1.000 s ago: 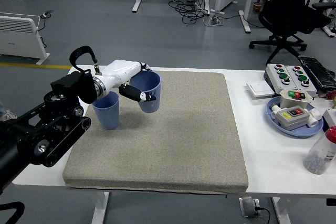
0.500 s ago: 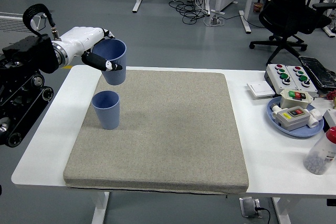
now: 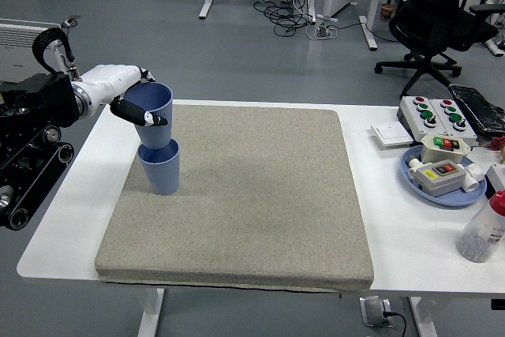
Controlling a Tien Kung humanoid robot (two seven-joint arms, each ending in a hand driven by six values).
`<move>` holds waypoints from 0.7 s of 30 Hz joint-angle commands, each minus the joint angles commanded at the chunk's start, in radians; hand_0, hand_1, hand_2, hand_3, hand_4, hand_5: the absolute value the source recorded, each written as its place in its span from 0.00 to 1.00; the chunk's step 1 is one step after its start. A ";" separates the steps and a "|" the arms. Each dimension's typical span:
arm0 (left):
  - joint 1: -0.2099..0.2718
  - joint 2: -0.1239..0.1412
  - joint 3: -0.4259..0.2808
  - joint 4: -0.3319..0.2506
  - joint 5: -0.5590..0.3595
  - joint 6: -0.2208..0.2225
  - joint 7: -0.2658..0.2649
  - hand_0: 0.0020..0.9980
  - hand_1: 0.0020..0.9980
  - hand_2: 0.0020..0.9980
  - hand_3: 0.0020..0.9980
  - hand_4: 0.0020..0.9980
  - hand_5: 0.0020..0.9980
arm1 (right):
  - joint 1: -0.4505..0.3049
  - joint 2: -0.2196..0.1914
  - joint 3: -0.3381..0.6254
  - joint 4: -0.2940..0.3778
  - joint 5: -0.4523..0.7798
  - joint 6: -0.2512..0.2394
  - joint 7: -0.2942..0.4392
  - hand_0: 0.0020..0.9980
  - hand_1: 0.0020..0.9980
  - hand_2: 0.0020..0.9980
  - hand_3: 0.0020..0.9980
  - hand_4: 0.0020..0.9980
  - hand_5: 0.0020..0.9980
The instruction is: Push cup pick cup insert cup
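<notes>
Two blue ribbed cups are at the left of the grey mat (image 3: 252,203). One blue cup (image 3: 161,169) stands upright on the mat. My left hand (image 3: 130,100), white with black fingertips, is shut on the second blue cup (image 3: 153,114) and holds it upright directly over the standing cup, with its base at or just inside that cup's mouth. The right arm does not show.
At the right of the white table (image 3: 71,219) are a blue plate (image 3: 418,185) with button boxes, a control box (image 3: 431,114) with red and green buttons, a white switch plate (image 3: 392,133) and a clear bottle (image 3: 483,230) with a red cap.
My left hand lifted the held cup up and left off the mat, then brought it down over the standing cup, where its base now meets that cup's mouth.
</notes>
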 joint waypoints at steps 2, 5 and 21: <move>0.002 -0.001 0.000 0.003 -0.001 0.001 -0.001 0.44 0.51 0.47 0.56 0.57 0.29 | 0.000 0.000 0.001 0.000 -0.001 0.000 0.000 0.71 0.60 0.69 0.62 0.20 0.53; 0.005 -0.003 0.003 0.013 -0.005 0.007 -0.005 0.44 0.51 0.47 0.56 0.57 0.29 | 0.000 0.000 0.001 0.000 -0.002 0.000 -0.001 0.71 0.60 0.69 0.62 0.20 0.53; 0.020 -0.014 0.010 0.052 0.002 0.030 -0.021 0.45 0.64 0.63 0.72 0.78 0.46 | 0.001 0.000 0.000 0.000 -0.002 0.001 0.000 0.71 0.60 0.69 0.62 0.20 0.54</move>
